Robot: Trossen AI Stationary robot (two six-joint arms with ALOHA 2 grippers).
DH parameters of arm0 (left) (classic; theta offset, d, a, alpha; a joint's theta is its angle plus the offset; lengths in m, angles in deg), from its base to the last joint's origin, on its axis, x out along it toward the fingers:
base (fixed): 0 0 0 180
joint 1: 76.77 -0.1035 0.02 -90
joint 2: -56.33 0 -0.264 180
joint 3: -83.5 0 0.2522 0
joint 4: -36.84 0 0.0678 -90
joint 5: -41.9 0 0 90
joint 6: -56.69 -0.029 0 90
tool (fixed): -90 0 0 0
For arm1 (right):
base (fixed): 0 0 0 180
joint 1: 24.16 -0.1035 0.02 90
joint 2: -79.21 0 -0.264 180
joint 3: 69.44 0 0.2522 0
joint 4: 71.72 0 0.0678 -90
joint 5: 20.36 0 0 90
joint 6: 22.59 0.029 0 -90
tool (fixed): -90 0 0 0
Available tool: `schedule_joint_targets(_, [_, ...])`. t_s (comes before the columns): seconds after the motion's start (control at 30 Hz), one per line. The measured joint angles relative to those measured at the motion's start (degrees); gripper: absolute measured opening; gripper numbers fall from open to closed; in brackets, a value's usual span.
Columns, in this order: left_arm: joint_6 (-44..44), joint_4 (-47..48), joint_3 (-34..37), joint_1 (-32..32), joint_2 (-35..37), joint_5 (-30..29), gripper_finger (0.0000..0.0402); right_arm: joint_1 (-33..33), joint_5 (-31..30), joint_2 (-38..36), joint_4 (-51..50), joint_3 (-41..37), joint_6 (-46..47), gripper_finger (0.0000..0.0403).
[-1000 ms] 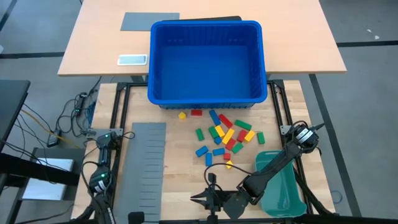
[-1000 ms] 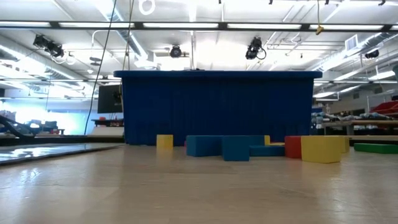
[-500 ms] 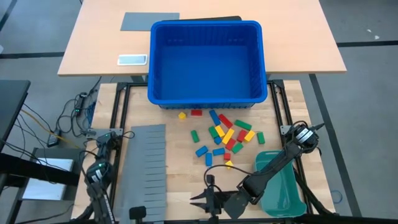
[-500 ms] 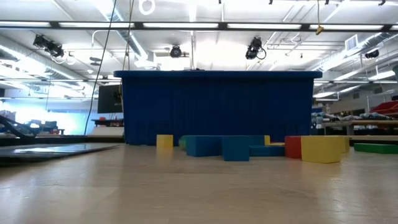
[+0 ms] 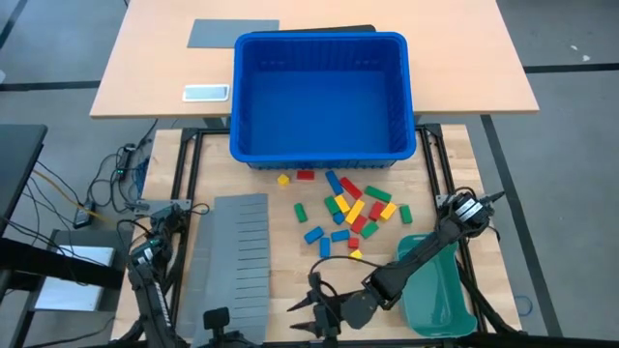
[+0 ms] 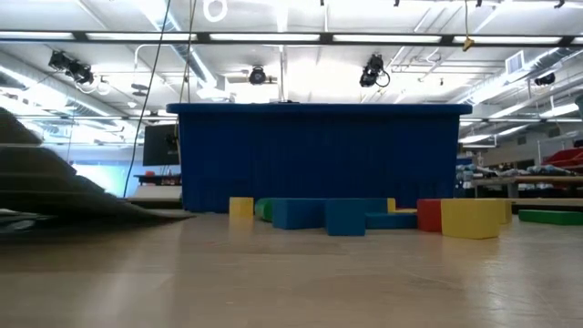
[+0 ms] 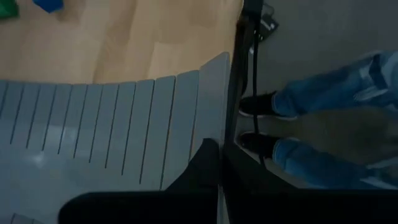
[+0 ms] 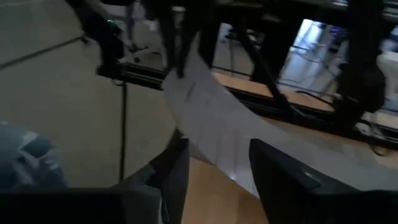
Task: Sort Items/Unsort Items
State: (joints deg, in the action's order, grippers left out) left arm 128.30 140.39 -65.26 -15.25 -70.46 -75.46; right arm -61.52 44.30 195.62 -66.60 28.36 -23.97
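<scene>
With the left claw (image 5: 215, 320) pinching the grey divider sheet (image 5: 239, 256) at the bench's near edge, tilting it could spill nothing yet, but the spread right claw (image 5: 308, 309) might snag it, blocks (image 5: 350, 213) lying mid-bench.

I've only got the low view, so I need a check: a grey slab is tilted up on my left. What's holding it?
Observer: The left gripper is clamped on the near end of the grey divider sheet.
Operator: Where's the right gripper?
Observer: The right gripper hangs open beside that sheet, holding nothing.
Operator: Anything in the bin?
Observer: From above, the blue bin looks empty; the blocks lie loose on the table in front of it.
</scene>
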Motion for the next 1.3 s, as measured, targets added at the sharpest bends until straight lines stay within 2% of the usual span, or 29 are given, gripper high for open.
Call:
schedule_joint_targets(0.13, [-1.0, 0.1, 0.0, -0.3, 0.2, -0.2, 0.0006, 0.9, 1.4, 3.6, 4.0, 0.2, -1.1, 0.0194])
schedule_joint_targets(0.27, [-1.1, 0.2, 0.0, -0.7, 0.2, -0.2, 0.0006, 1.3, -0.5, 8.8, 5.6, 2.5, -2.0, 0.0201])
schedule_joint_targets(0.37, [-1.8, 0.2, 0.0, -0.9, 0.2, -0.2, 0.0006, 1.4, -3.4, 12.7, 5.7, 6.1, -4.4, 0.0202])
schedule_joint_targets(0.57, [-2.4, 0.1, 0.0, -1.3, 0.2, -0.3, 0.0006, 3.3, -4.0, 19.6, 4.7, 14.4, -6.9, 0.0201])
schedule_joint_targets(0.7, [-2.5, 0.0, 0.0, -1.4, 0.2, -0.5, 0.0006, 4.6, -6.7, 22.3, 2.9, 18.8, -6.8, 0.0196])
schedule_joint_targets(0.77, [-2.6, -0.1, 0.0, -1.5, 0.2, -0.5, 0.0006, 5.2, -6.8, 22.4, 1.3, 19.8, -6.4, 0.0182])
schedule_joint_targets(0.83, [-2.6, 0.0, 0.0, -1.5, 0.2, -0.5, 0.0006, 5.6, -6.8, 22.3, 0.4, 20.1, -6.0, 0.015])
schedule_joint_targets(0.97, [-2.6, -0.1, 0.0, -1.5, 0.2, -0.5, 0.0006, 5.7, -6.3, 22.3, -0.7, 20.1, -8.2, 0.0036])
schedule_joint_targets(1.0, [-2.6, -0.1, 0.0, -1.5, 0.2, -0.4, 0.0006, 5.7, -6.3, 22.2, -1.0, 20.1, -9.0, 0.002])
schedule_joint_targets(1.17, [-2.7, -1.9, 0.0, -1.5, 0.2, 1.2, 0.0008, 5.4, -5.9, 22.1, -1.5, 20.1, -9.8, 0.0008])
schedule_joint_targets(1.3, [-2.8, -4.4, 0.0, -2.1, 0.2, 4.2, 0.0026, 4.4, -8.1, 22.1, -4.3, 22.8, -12.3, 0.0005])
